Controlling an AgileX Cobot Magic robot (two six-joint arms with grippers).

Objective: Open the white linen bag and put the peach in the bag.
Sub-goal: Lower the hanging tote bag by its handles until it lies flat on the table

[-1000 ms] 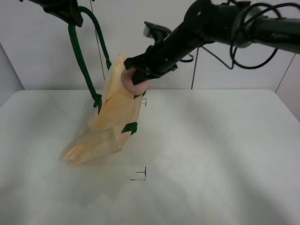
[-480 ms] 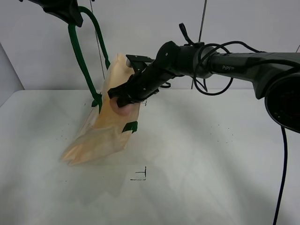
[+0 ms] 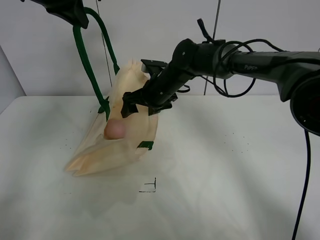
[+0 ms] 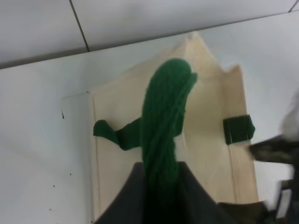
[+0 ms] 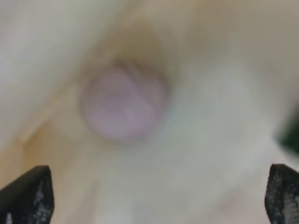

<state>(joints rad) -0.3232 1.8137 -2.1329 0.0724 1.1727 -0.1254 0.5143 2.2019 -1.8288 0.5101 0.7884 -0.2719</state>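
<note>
The white linen bag [image 3: 125, 135] hangs tilted, its lower end on the table, held up by its dark green strap handle [image 3: 85, 60]. My left gripper [image 3: 70, 12] at top left is shut on that handle, also seen in the left wrist view [image 4: 163, 135]. The peach [image 3: 115, 129] lies inside the open bag, and it shows blurred in the right wrist view [image 5: 124, 102]. My right gripper [image 3: 140, 104] is open at the bag's mouth, just above the peach and not touching it. Its fingertips [image 5: 28, 191] show at the frame's corners.
The white table [image 3: 225, 165] carries small black corner marks [image 3: 150, 186] in front of the bag. A grey wall with vertical seams stands behind. The right arm [image 3: 240, 57] and its cables reach across from the right.
My right gripper let go of the peach, which dropped lower into the bag. The gripper then drew up and back a little. The left gripper has held still.
</note>
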